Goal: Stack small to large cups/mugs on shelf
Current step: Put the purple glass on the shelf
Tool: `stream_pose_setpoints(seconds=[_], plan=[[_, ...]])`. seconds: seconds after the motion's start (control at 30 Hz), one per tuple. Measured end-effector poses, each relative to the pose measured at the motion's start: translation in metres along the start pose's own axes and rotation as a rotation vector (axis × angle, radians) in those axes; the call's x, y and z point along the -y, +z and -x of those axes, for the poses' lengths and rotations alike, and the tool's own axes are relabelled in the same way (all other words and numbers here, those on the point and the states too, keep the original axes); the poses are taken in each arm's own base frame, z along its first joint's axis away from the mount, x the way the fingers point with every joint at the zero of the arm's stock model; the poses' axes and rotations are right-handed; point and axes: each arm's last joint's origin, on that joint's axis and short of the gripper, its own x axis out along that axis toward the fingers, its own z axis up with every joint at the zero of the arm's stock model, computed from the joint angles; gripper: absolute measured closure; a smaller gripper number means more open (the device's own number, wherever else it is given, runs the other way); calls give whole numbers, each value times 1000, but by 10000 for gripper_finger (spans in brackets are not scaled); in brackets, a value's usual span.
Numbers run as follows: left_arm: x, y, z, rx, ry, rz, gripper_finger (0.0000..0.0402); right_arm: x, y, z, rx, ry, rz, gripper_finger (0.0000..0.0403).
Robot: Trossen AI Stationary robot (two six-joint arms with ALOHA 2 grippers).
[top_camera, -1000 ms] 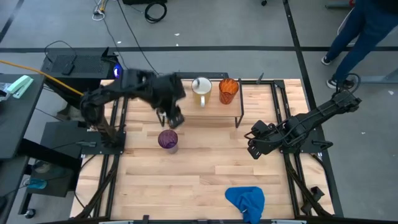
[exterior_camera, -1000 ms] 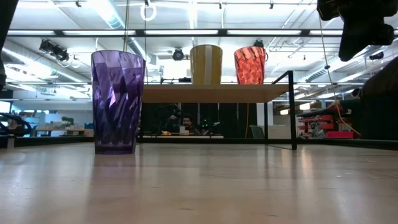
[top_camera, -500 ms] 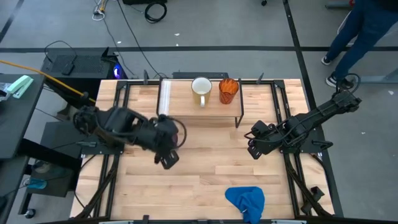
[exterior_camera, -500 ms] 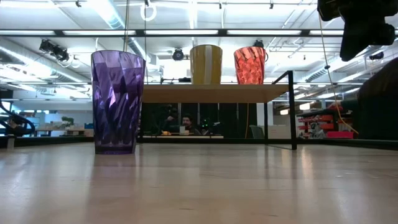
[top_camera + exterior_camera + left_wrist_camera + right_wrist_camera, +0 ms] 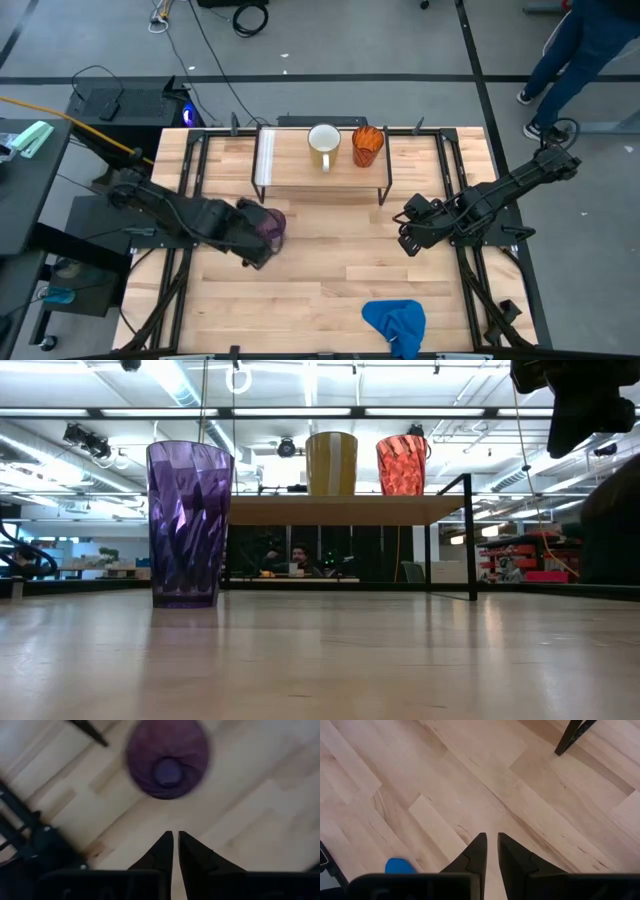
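The purple tumbler (image 5: 273, 222) (image 5: 185, 525) stands upright on its base on the tabletop, in front of the shelf's left end. My left gripper (image 5: 258, 248) (image 5: 175, 836) hovers just beside its near-left side, pointing steeply down, shut and apart from it; the tumbler's mouth (image 5: 167, 765) lies ahead of the fingertips. On the shelf (image 5: 295, 170) (image 5: 340, 510) stand the yellow mug (image 5: 323, 143) (image 5: 331, 463) and the orange cup (image 5: 367, 146) (image 5: 402, 465), side by side at its right half. My right gripper (image 5: 408, 240) (image 5: 491, 837) waits slightly open over bare wood at the table's right.
A blue cloth (image 5: 397, 322) (image 5: 400, 866) lies at the near edge, right of centre. The shelf's black wire leg (image 5: 570, 737) stands ahead of my right gripper. The shelf's left half is bare. A person (image 5: 580, 50) stands beyond the far right corner.
My left arm has swung from over the shelf's front left edge toward the table's near and left side and come down, its wrist rolling on the way; it now hangs beside the purple tumbler. The tumbler has stayed in place.
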Motion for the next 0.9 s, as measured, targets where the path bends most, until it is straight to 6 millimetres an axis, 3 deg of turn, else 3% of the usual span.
stream_pose_setpoints(seconds=[0.27, 0.47, 0.67, 0.9], plan=[[-50, 15, -10, -60, 9, 76, 347, 0, 0, 0, 1, 5, 1, 350], [-53, 35, -31, -6, -94, 26, 314, -2, 1, 0, 5, 16, -2, 350], [-68, 57, -38, 7, -64, 31, 286, -2, 1, 0, 6, 21, -12, 350], [-70, 67, -54, -18, -141, 9, 269, -2, 1, 0, 8, 24, -16, 350]])
